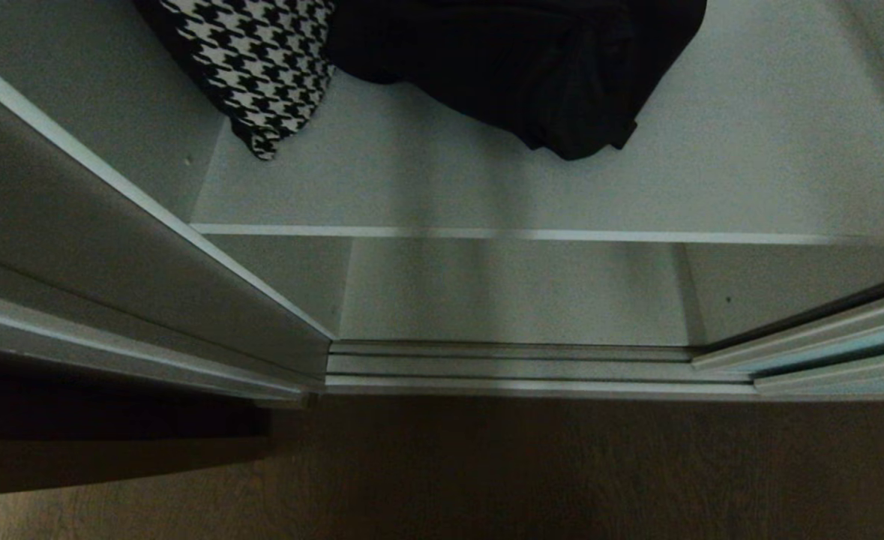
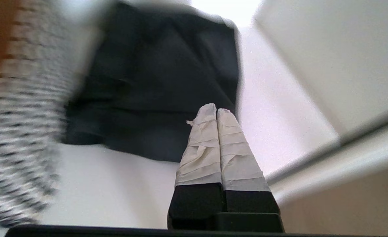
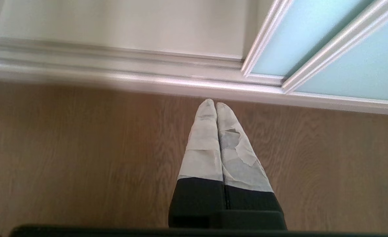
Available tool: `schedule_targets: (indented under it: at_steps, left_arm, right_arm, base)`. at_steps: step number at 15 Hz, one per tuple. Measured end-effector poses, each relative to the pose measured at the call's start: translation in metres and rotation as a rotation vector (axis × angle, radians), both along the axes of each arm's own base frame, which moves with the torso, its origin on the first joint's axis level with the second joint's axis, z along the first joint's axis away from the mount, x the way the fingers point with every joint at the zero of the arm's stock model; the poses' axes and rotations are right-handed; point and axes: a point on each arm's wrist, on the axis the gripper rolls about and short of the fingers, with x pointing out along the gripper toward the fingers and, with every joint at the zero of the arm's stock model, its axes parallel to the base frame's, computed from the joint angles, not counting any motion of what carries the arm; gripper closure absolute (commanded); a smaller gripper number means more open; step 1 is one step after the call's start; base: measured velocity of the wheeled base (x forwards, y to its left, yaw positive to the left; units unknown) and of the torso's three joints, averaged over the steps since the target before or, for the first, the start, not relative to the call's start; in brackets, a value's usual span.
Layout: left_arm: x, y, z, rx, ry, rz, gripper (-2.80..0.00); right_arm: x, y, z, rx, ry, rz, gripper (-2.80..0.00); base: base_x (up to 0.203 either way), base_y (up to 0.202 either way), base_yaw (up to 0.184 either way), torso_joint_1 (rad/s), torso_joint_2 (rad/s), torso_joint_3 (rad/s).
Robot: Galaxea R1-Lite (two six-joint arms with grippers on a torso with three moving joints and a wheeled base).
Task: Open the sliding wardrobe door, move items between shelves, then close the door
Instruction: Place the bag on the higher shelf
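While my left gripper (image 2: 216,110) is pointing into the wardrobe with its taped fingers (image 2: 203,148) pressed together and holding nothing, the black garment (image 2: 154,85) is lying straight ahead of the tips and a little to one side, apparently near but not touching (I cannot tell the gap for certain). It is resting on the pale shelf (image 2: 115,184), a broad, rumpled, dark heap whose long axis is running across my line of reach. Beside it a houndstooth piece (image 1: 254,60) is lying. My right gripper (image 3: 216,104), also pinched together and empty, is hanging over the wooden floor (image 3: 65,148) outside, so the left is the nearer. Farther out, the sliding wardrobe door (image 3: 355,65) is standing open.
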Motion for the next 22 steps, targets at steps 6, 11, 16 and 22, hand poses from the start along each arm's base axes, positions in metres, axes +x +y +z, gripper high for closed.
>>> schedule_targets:
  at_steps: [6, 11, 16, 22]
  left_arm:
    - [0.001, -0.002, -0.001, -0.029, -0.024, 0.010, 0.00]
    - [0.002, -0.004, -0.005, -0.014, -0.017, 0.012, 0.00]
    - [0.000, 0.001, 0.000, 0.006, -0.077, 0.041, 0.00]
    - [-0.013, 0.031, 0.003, 0.036, -0.135, 0.062, 0.00]
  right_arm:
    - [0.000, 0.000, 0.000, 0.000, 0.000, -0.001, 0.00]
    - [0.000, 0.000, 0.000, 0.000, 0.000, -0.001, 0.00]
    - [0.000, 0.000, 0.000, 0.000, 0.000, -0.001, 0.00]
    - [0.000, 0.000, 0.000, 0.000, 0.000, 0.000, 0.00]
  base:
    - [-0.163, 0.000, 0.000, 0.004, 0.00, 0.001]
    - [-0.090, 0.000, -0.001, 0.002, 0.00, 0.005]
    - [0.000, 0.000, 0.000, 0.000, 0.00, 0.000]
    - [0.000, 0.000, 0.000, 0.000, 0.00, 0.000]
